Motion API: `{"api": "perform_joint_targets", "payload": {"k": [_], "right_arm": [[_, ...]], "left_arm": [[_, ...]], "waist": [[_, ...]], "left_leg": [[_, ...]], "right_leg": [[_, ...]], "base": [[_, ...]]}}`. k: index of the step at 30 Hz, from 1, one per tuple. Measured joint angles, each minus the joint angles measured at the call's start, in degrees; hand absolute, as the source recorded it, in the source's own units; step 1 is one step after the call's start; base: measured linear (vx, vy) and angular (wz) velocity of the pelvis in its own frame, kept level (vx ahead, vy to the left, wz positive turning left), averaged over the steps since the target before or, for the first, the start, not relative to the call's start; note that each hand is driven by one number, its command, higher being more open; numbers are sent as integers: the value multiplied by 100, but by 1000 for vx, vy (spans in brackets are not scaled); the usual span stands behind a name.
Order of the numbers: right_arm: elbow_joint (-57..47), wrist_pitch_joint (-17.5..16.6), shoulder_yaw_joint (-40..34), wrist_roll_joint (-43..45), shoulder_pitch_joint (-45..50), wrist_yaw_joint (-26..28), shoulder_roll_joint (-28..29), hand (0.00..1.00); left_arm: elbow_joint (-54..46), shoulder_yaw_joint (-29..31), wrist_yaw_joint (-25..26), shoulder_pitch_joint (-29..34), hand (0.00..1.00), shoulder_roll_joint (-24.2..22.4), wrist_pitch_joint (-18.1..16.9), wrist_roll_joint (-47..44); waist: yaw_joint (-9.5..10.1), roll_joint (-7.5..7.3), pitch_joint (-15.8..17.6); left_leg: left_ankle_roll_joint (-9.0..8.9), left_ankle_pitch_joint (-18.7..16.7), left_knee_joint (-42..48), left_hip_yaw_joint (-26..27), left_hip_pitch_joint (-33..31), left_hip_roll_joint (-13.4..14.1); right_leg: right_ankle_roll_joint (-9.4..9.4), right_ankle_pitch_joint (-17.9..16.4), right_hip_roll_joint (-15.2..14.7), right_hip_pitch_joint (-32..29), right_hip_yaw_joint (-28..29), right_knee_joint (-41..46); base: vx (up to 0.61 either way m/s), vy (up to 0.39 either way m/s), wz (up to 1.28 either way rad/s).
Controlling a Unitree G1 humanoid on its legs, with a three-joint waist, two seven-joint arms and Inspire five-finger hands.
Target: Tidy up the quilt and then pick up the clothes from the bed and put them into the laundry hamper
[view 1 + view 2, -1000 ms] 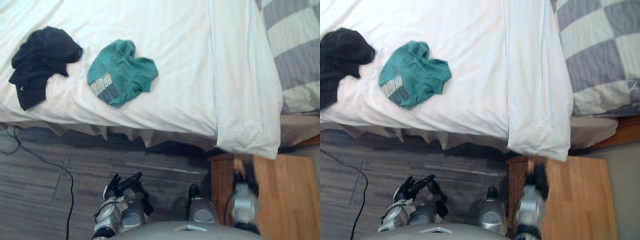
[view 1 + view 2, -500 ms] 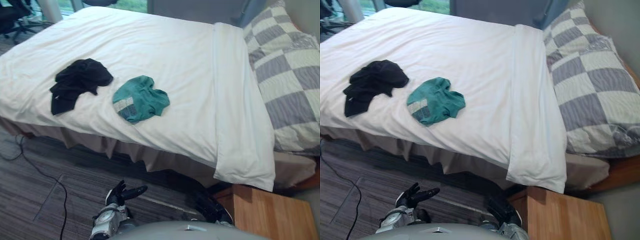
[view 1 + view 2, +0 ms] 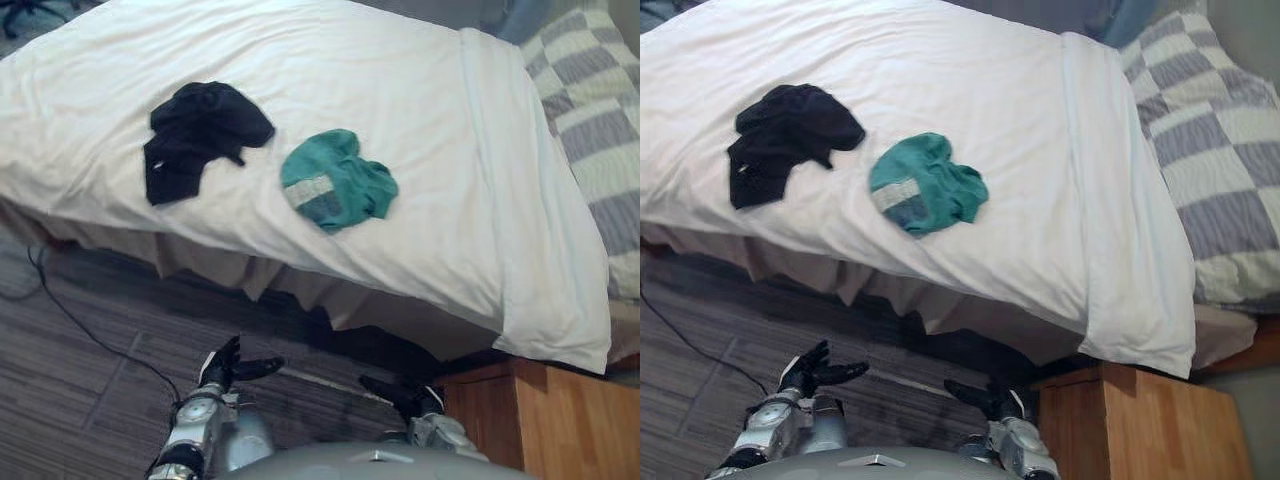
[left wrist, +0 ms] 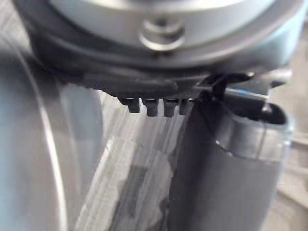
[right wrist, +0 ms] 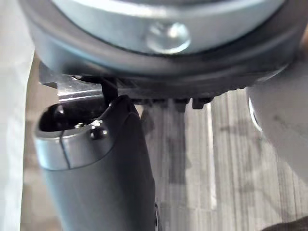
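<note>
Crumpled teal cotton T-shirt (image 3: pixel 338 190) & bunched black garment (image 3: pixel 200 130) lie on flat white quilt (image 3: pixel 420 90); our left hand (image 3: pixel 228 366) & right hand (image 3: pixel 398 392) hang low, fingers slack, empty, clear of quilt.

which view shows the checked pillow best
The right eye view: the checked pillow shows across most of its width there, lying past the quilt at the head of the bed. The left eye view cuts it down to a strip at the frame's edge. The wrist views face the floor.
</note>
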Motion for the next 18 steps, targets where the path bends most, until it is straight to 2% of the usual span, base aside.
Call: {"api": "perform_joint_targets", "payload": {"k": [1, 2, 3, 4, 5, 6, 7, 8, 9, 10, 11, 12, 13, 14, 15, 16, 18], "right_arm": [[19, 27, 29, -22, -70, -22, 13, 100], [64, 69, 182, -47, -239, -37, -7, 100], [25, 65, 457, -222, -341, -34, -29, 100], [-7, 67, 641, -282, -353, -29, -32, 100], [-74, 67, 970, -502, -353, 7, -4, 100], [-172, 67, 1177, -603, -339, 51, 22, 100], [-353, 47, 1407, -704, -330, 116, 46, 100], [-489, 19, 1529, -703, -336, 139, 50, 100], [-583, -11, 1629, -703, -347, 143, 48, 100], [-708, -45, 1740, -700, -426, 139, 51, 100], [-717, -78, 1780, -698, -454, 139, 45, 100], [-711, -77, 1885, -698, -527, 134, 28, 100], [-743, -79, 2067, -695, -620, 124, -88, 100], [-782, -80, 2175, -695, -659, 122, -161, 100], [-805, -79, 2355, -697, -667, 149, -298, 100], [-799, -79, 2394, -698, -660, 154, -353, 100], [-677, -167, 2258, -704, -584, 123, -494, 100]], "left_arm": [[74, -36, 2, 28, 100, 19, 15, 3], [113, -46, -2, 73, 100, -60, 26, -6], [122, -86, -21, 92, 100, -88, 63, 64], [120, -135, -20, 91, 100, -81, 75, 168], [119, -212, -18, 105, 100, -45, 99, 257], [118, -243, -15, 101, 100, -41, 110, 258], [95, -296, 1, 75, 100, -52, 110, 257], [87, -311, 20, 31, 100, -95, 110, 270], [86, -307, 54, -7, 100, -166, 110, 279], [86, -305, 85, -29, 100, -263, 109, 279], [92, -304, 105, -26, 100, -306, 110, 278], [80, -314, 143, -74, 100, -460, 104, 278], [-2, -375, 194, -91, 100, -572, 82, 398], [-59, -397, 190, -88, 100, -584, 42, 407], [-138, -462, 212, -89, 100, -642, -38, 401], [-179, -484, 223, -90, 100, -658, -56, 395], [-224, -536, 250, -89, 100, -742, -96, 353]], "waist": [[49, 4, -3], [141, 147, -8], [79, 322, 97], [48, 323, 113], [58, 437, 187], [59, 414, 192], [47, 425, 245], [28, 443, 321], [-3, 453, 386], [-11, 411, 462], [-12, 399, 483], [0, 528, 556], [6, 685, 641], [25, 757, 682], [59, 889, 757], [73, 955, 781], [72, 1096, 790]], "left_leg": [[93, 41, -163, 170, 94, -92], [311, 200, -643, 477, 314, -122], [497, 520, -1138, 566, 527, -207], [546, 671, -1416, 572, 665, -281], [623, 954, -1979, 619, 911, -411], [679, 1133, -2329, 623, 1075, -514], [725, 1324, -2678, 615, 1233, -657], [754, 1387, -2793, 607, 1297, -740], [777, 1405, -2792, 602, 1317, -824], [785, 1403, -2764, 614, 1360, -1004], [784, 1370, -2732, 608, 1373, -1088], [744, 1326, -2578, 610, 1339, -1056], [633, 1156, -1934, 612, 1129, -952], [578, 1083, -1591, 617, 1019, -891], [448, 1081, -930, 605, 812, -812], [324, 1130, -648, 598, 720, -791], [-158, 1358, -22, 571, 379, -827]], "right_leg": [[-512, 204, -103, -208, -128, 140], [-1514, 543, -204, -519, -594, 311], [-1337, -34, -86, -709, -824, 1061], [-1130, -428, 95, -793, -774, 1387], [-944, -1028, 628, -850, -630, 1781], [-895, -1312, 1076, -860, -542, 1887], [-966, -1499, 1628, -862, -636, 1830], [-1014, -1604, 1949, -828, -770, 1611], [-1050, -1667, 2149, -742, -922, 1149], [-1095, -1565, 2204, -502, -1057, 359], [-1182, -1576, 2180, -365, -1107, 161], [-1198, -1467, 2223, -264, -1101, -29], [-1168, -1374, 2290, -77, -1082, -286], [-1160, -1364, 2316, 13, -1057, -388], [-1144, -1368, 2329, 165, -948, -527], [-1137, -1353, 2308, 214, -897, -554], [-1128, -1285, 2094, 218, -777, -550]], "base": [[1, 488, -61], [35, 485, -60], [38, 387, -42], [78, 337, 8], [50, 178, 12], [81, 216, 18], [59, 82, 21], [54, 56, 22], [35, 43, 14], [18, 30, 12], [32, 27, 0], [0, 19, -5], [-20, 34, -15], [-71, 67, -23], [-56, 72, -29], [-42, 117, -33], [26, 207, -36]]}}
